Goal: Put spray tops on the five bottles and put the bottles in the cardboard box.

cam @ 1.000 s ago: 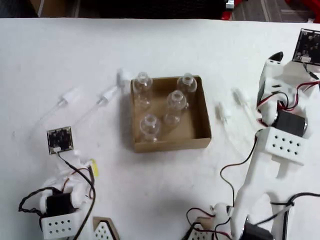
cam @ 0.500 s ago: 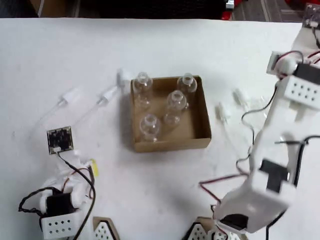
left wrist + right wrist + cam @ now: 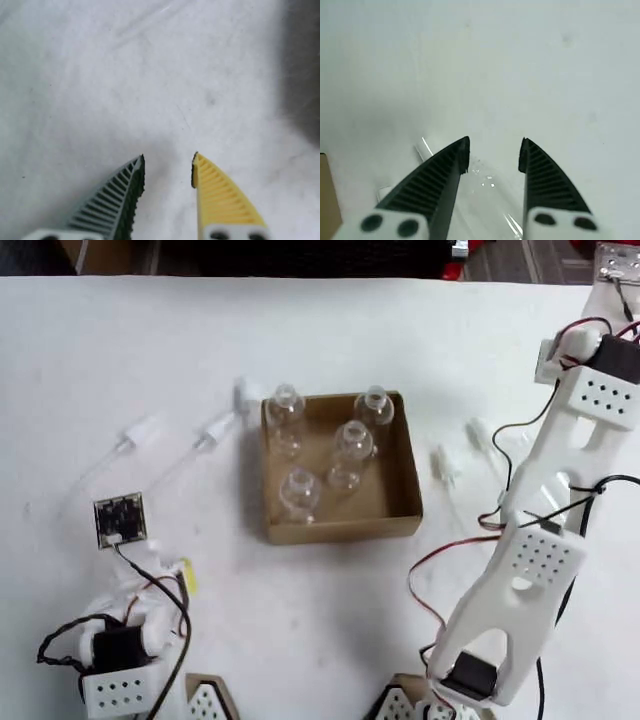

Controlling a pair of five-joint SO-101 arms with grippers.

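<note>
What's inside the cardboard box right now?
Four clear bottles stand upright inside the cardboard box, their necks uncapped. The box floor directly beneath them is covered.

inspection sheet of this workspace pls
Surface: white table, faint marks.
Job's things: brown cardboard box holds four upright clear plastic bottles, uncapped; white spray tops on table, three left of box, two right.
Clutter: nothing seen.
Grippers: left gripper open over table; right gripper open over a clear glinting object, unidentifiable.
Cables: black cable looped by left arm; red wire beside right arm.
Surroundings: dark area beyond table's far edge.
</note>
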